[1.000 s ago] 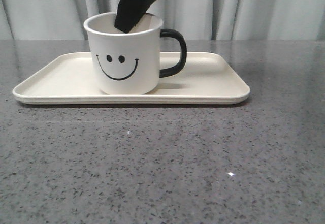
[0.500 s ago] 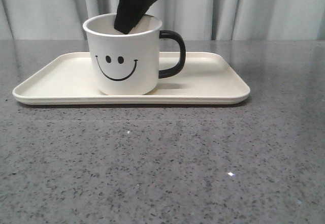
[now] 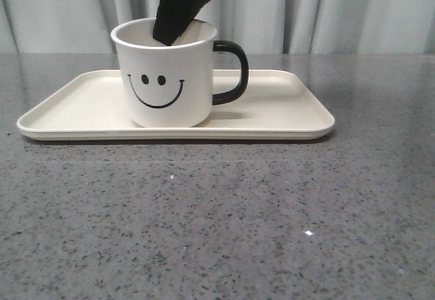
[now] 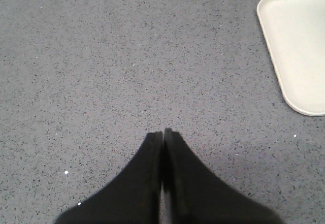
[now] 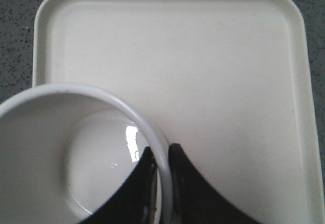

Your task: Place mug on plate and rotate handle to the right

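The white mug (image 3: 164, 82) with the black smiley face stands upright on the cream plate (image 3: 285, 109), left of its middle. Its black handle (image 3: 232, 72) points to the right. My right gripper (image 3: 178, 22) comes down from above and is shut on the mug's back rim, one finger inside and one outside. The right wrist view shows the mug (image 5: 56, 148), its rim between my fingers (image 5: 161, 155), over the plate (image 5: 213, 71). My left gripper (image 4: 162, 132) is shut and empty above the bare table, with a corner of the plate (image 4: 299, 46) in its view.
The grey speckled table (image 3: 217, 225) stretches in front of the plate. Pale curtains (image 3: 353, 11) hang behind the table's far edge.
The mug has shifted a very small way to the left on the plate in my right gripper's hold. The left gripper shows no earlier frame.
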